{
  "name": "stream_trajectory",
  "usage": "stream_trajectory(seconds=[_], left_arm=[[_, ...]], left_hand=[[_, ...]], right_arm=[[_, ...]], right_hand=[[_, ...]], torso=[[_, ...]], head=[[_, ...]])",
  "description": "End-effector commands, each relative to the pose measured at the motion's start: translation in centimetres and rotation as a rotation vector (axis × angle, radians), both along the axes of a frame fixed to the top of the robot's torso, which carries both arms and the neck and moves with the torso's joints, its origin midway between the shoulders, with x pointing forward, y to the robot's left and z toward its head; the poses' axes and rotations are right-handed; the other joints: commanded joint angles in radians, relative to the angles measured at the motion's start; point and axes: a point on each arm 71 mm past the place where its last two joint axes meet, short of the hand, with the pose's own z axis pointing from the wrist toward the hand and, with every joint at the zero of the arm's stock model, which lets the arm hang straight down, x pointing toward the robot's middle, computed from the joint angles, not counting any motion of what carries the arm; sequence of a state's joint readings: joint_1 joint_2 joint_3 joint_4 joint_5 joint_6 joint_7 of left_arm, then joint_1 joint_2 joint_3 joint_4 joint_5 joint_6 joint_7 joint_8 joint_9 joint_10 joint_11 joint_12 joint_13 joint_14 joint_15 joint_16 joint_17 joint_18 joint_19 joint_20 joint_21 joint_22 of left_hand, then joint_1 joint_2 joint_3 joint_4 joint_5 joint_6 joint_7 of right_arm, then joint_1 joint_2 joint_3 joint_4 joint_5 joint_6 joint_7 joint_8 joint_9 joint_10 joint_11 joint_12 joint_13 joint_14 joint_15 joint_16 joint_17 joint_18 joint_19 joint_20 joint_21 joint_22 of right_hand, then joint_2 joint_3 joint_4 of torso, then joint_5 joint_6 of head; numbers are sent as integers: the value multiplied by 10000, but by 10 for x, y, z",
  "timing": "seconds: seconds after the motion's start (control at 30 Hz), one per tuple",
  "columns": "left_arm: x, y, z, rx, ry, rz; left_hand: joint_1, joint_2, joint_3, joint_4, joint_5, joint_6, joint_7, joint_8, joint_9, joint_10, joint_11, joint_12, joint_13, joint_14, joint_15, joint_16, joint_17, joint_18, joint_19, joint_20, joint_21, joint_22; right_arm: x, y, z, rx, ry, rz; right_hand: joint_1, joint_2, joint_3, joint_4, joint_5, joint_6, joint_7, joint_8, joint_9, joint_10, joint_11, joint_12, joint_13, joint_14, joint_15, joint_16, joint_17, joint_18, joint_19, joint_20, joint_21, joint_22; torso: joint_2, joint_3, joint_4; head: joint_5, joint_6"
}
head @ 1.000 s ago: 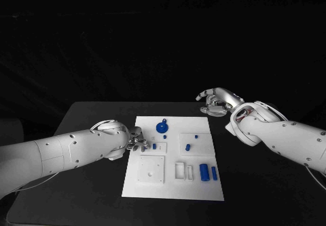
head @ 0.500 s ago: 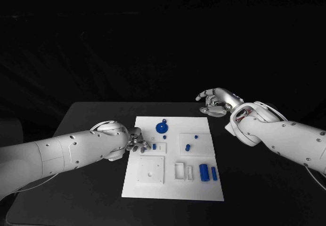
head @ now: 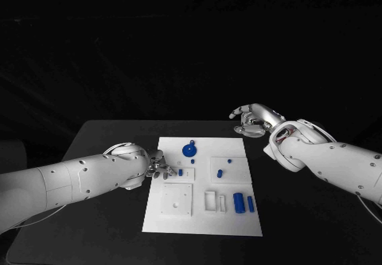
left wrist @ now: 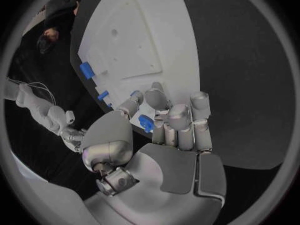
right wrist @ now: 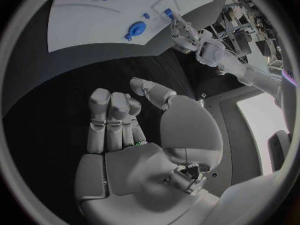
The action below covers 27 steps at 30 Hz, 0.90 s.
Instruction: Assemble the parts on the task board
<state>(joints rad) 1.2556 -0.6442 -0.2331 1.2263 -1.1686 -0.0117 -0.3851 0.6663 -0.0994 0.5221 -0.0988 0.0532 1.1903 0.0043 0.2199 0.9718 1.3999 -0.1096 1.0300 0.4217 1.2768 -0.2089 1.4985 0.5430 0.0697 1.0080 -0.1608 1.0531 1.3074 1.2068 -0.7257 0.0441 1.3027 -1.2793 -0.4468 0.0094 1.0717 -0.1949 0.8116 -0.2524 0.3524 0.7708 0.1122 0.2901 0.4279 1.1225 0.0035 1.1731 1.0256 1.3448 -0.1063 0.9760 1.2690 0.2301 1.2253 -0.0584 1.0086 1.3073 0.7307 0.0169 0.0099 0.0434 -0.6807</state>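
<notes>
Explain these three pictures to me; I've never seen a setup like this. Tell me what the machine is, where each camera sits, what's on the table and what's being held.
This is a two-armed robot with silver many-fingered hands at a black table. One picture looks down from its head; the round ones come from cameras at each wrist. On the table lies the flat white task board, carrying small blue parts: a round blue disc, two blue cylinders lying side by side, and a few smaller blue pegs. The left hand rests at the board's edge, and its wrist view shows the round blue disc beyond its fingers. The right hand hovers beyond the board's far corner, fingers curled, holding nothing.
</notes>
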Motion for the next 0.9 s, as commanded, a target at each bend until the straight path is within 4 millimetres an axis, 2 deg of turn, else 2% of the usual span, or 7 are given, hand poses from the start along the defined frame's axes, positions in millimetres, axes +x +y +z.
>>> stream_trajectory(seconds=[0.03, 0.07, 0.13, 0.2, 0.4, 0.73, 0.9], left_arm=[[0, 2, 0, -148, -185, 224], [0, 2, 0, -175, -161, 244], [0, 3, 1, -220, -205, 313], [0, 4, 1, -304, -220, 382], [1, 7, 2, -576, -225, 574], [6, 12, 14, -1907, -783, 1299], [12, 14, 27, -3283, -1680, 1779]], left_hand=[[-100, -295, 116, 267, -46, -79, -12, -50, 28, -9, 7, 53, -18, -13, -23, -26, -12, 159, 41, -1153, -54, 71], [-139, -358, 108, 304, -47, -79, -12, -50, 29, -11, 11, 52, -19, -14, -23, -26, -12, 157, 41, -1150, -55, 70], [-666, -1034, 75, 837, -30, -94, -13, -65, 40, -19, 16, 35, -30, -26, -22, -38, -18, 166, 36, -1146, -89, 47], [-899, -824, -464, 709, -38, -153, -11, -75, 101, -57, 10, 42, -17, -77, -26, -22, -1, 215, -69, -1159, -83, 92], [-1121, -832, -696, 812, -38, -181, -26, -93, 133, -79, 0, 22, -24, -108, -44, -43, -7, 267, -116, -1169, -109, 91], [-1402, -990, -623, 1556, -35, -301, -11, -175, 176, -138, 12, -92, -78, -180, -45, -157, -54, 358, -196, -1160, -158, 89], [-972, -530, -679, 1600, 1, -901, 207, -474, 143, -536, 229, -547, -287, -538, 152, -667, -275, 288, -496, -1056, -335, 55]], right_arm=[[0, 1, 0, -32, 14, 121], [0, 1, 0, -31, 15, 117], [0, 1, 0, -33, 16, 112], [0, 1, 0, -28, 23, 109], [0, 1, 0, -16, 29, 102], [0, 0, 0, -15, 24, 82], [1, -2, 0, 21, 50, 44]], right_hand=[[-3, -61, 31, 28, 49, -1, 101, 56, 13, -5, 51, -37, 15, -2, 61, 54, -10, 316, -7, -41, 38, 181], [-3, -61, 31, 28, 50, -1, 102, 56, 13, -5, 52, -37, 15, -2, 61, 54, -10, 317, -7, -41, 38, 181], [-5, -63, 30, 29, 50, -2, 104, 55, 12, -5, 53, -38, 16, -2, 62, 54, -10, 317, -7, -41, 38, 181], [-6, -62, 30, 31, 53, -4, 108, 54, 12, -5, 57, -40, 18, -2, 65, 54, -11, 317, -7, -40, 38, 181], [-2, -56, 34, 32, 59, -5, 118, 53, 11, -3, 65, -43, 22, -3, 72, 55, -12, 317, -8, -40, 38, 180], [0, -58, 37, 31, 64, -5, 130, 53, 11, -1, 76, -47, 28, -2, 82, 56, -13, 317, -8, -40, 39, 179], [-2, -59, 36, 33, 65, -3, 136, 54, 11, 0, 82, -49, 31, -3, 87, 56, -14, 317, -9, -39, 39, 179]], torso=[[-2, 3, -2], [1, 3, 2], [2, 4, 4], [-1, 2, 3], [2, 2, 2], [4, 7, 9], [-3, 7, 7]], head=[[-10, 5], [-16, 8], [-20, 13], [-24, 18], [-22, 15], [-15, 24], [-31, 67]])
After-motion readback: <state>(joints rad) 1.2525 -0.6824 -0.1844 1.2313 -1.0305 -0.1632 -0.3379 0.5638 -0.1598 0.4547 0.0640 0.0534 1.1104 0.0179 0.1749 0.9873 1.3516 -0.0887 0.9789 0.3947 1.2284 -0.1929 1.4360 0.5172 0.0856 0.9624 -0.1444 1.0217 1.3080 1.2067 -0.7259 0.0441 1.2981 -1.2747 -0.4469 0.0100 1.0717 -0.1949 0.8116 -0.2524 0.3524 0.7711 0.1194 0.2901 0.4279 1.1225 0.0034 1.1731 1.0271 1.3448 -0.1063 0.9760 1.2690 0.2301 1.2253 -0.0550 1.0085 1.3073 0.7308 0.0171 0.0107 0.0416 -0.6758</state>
